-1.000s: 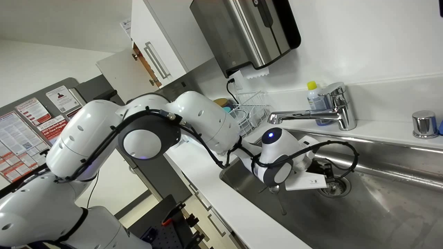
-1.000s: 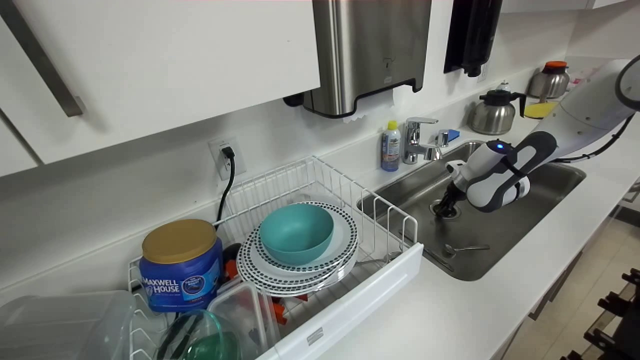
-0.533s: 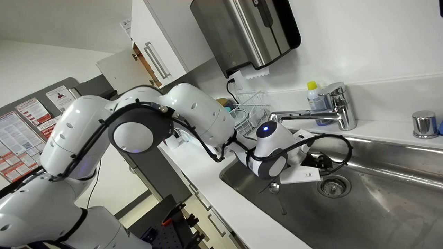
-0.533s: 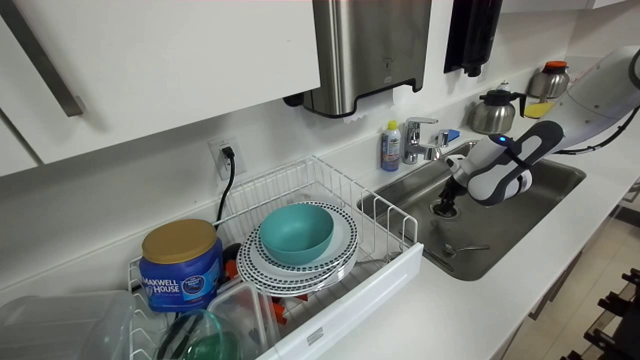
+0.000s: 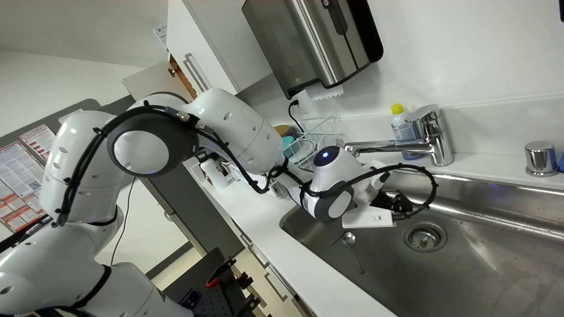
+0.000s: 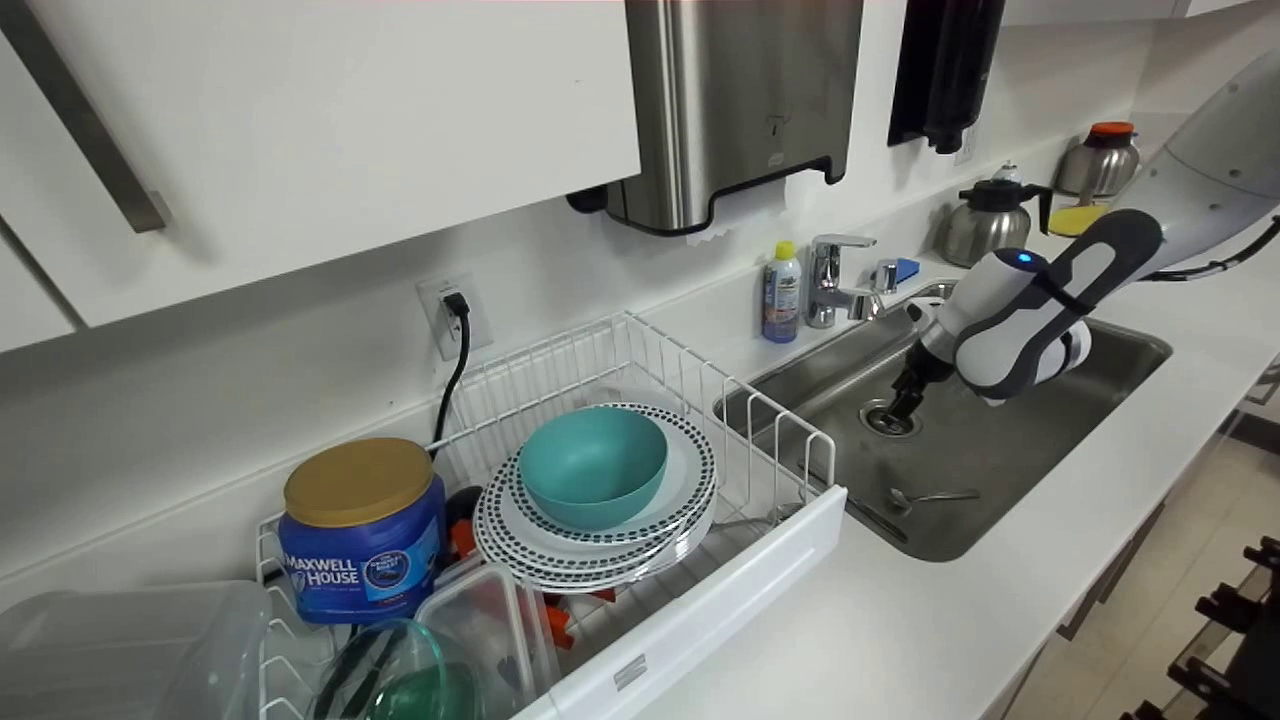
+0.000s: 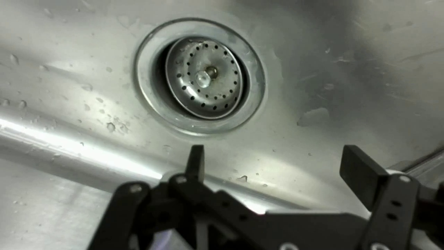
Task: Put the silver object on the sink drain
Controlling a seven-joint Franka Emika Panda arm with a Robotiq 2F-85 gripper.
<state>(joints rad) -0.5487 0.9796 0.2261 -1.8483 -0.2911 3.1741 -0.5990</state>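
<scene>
The wrist view shows most closely the silver strainer point(image 7: 215, 83), set inside the rim of the drain point(image 7: 257, 78), its small holes distinct; there too the gripper point(image 7: 272, 166) reads as released, its two fingers point(image 7: 196, 162) well apart. In an exterior view, the gripper stands in front of part of the drain, and a steel carafe point(image 6: 983, 237) sits past the sink point(image 6: 1000, 440). Only the exterior views take in a spoon point(image 5: 349, 240) lying in the sink; in an exterior view, printed notices point(image 5: 42, 138) hang.

The silver strainer point(image 7: 220, 80) is round and perforated, knob side up. It lies inside the circular metal drain point(image 7: 256, 80), within its flange; tilt cannot be confirmed.
</scene>
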